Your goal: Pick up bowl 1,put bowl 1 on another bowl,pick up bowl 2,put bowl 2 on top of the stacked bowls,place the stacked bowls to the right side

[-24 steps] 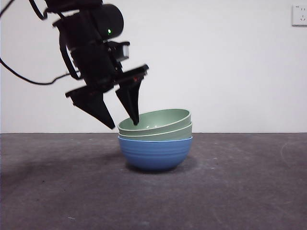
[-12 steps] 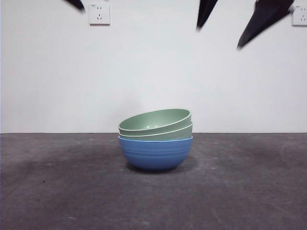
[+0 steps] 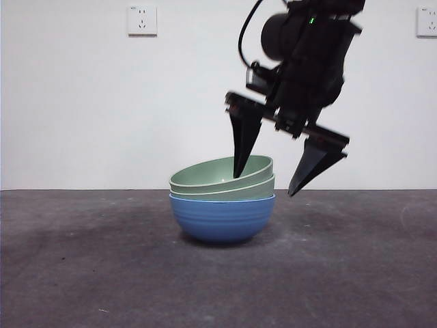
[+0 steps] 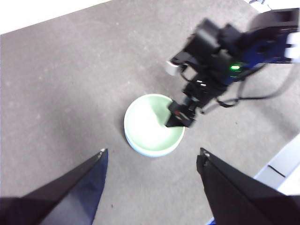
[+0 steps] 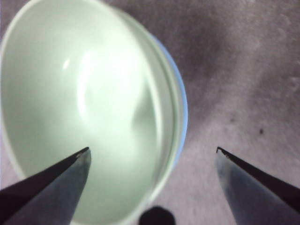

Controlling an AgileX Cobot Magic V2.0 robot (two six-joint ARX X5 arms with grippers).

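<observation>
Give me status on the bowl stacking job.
Stacking looks done: two pale green bowls sit nested in the blue bowl. In hand: right gripper open, straddling the stack's rim, one finger inside the top bowl. Left gripper waits high above. Left: move the stack to the right side.

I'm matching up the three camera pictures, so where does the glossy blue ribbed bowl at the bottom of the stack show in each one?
Front view: the blue bowl sits centre, under two pale green bowls.
Left wrist view: only a thin blue sliver along the green bowl's lower edge.
Right wrist view: only a thin blue rim sliver beside the green bowl.
Shared landmark: the top green bowl's pale interior.
</observation>
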